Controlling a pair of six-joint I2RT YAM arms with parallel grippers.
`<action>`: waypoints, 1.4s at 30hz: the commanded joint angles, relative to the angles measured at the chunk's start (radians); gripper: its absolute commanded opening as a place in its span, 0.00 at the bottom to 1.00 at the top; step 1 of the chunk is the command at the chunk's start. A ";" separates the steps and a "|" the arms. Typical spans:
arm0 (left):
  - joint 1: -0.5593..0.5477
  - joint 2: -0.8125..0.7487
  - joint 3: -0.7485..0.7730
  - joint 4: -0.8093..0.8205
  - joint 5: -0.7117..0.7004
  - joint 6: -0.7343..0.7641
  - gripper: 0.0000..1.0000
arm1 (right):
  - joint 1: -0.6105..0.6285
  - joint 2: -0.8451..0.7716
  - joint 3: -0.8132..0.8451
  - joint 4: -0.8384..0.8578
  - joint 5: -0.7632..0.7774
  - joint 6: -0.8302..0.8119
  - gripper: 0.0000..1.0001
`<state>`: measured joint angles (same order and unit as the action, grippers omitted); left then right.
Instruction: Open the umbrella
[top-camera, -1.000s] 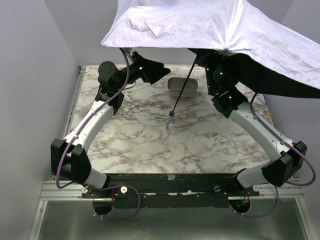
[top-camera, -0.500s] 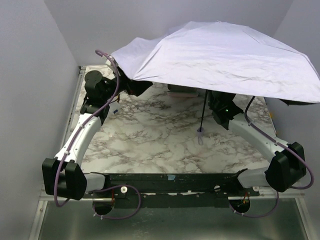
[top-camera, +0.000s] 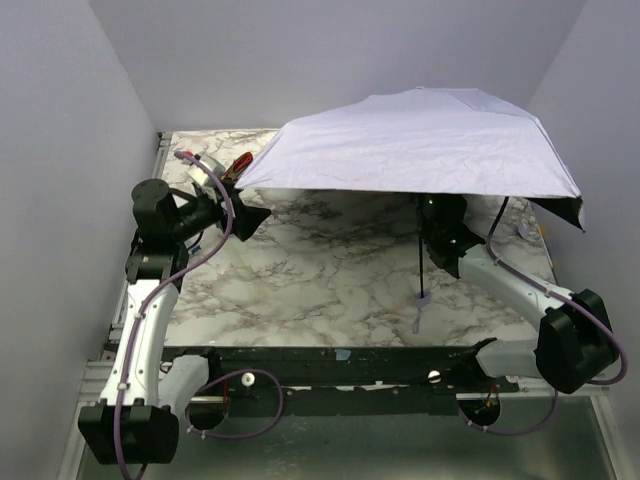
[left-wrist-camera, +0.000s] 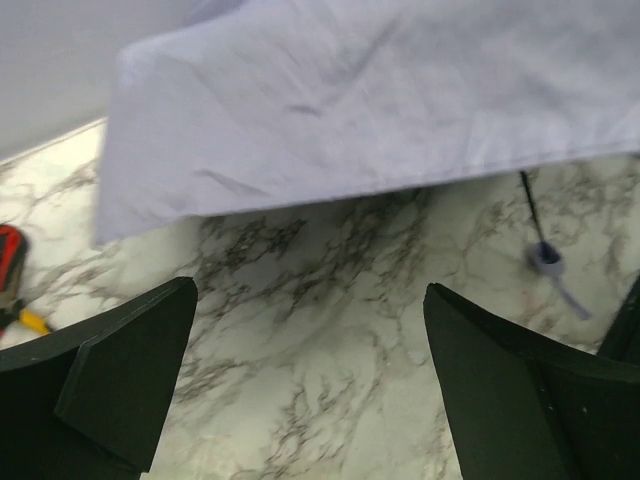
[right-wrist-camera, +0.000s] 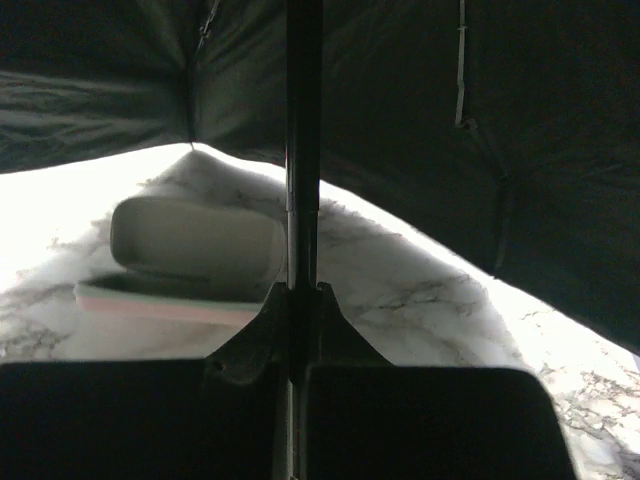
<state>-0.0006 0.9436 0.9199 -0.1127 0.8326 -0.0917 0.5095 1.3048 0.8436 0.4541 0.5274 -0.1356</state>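
**Umbrella spread, my right jaws clamped on its shaft**

Table (top-camera: 320, 280): glossy white marble with grey veining, walled in at left, far side and right. The middle stretch between my arms lies bare.

The umbrella's canopy (top-camera: 430, 140) is fully spread over the far right half. It is crinkled pale lavender fabric outside and matte black beneath (right-wrist-camera: 500, 120). Its left rim dips toward the far-left corner and its right rim is near the right wall.

Shaft (top-camera: 421, 255): thin, black and straight, standing close to upright. The small pale handle (top-camera: 420, 305) is at its lower end, nearer my bases. I cannot tell whether the handle touches the marble.

Right gripper (right-wrist-camera: 300, 300): pinched shut on the shaft under the canopy.

Left gripper (left-wrist-camera: 310, 300): spread wide and holding nothing, well left of the shaft, just off the canopy's low rim.

A pale rounded box (right-wrist-camera: 195, 240) lies under the canopy. Red-and-yellow pliers (top-camera: 240, 163) lie at the far left.
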 joint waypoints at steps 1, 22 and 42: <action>0.042 -0.071 -0.042 -0.139 -0.002 0.173 0.99 | -0.001 -0.039 -0.074 0.038 -0.084 0.060 0.01; 0.280 -0.241 -0.022 -0.434 0.169 0.398 0.98 | 0.002 -0.308 -0.197 -0.296 -0.446 0.057 0.72; 0.274 -0.671 -0.183 -0.922 -0.407 0.671 0.99 | 0.001 -0.817 -0.195 -0.992 -0.745 -0.356 0.92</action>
<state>0.2733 0.3294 0.7563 -0.9718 0.6468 0.6304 0.5091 0.5827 0.6144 -0.2840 -0.1402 -0.3553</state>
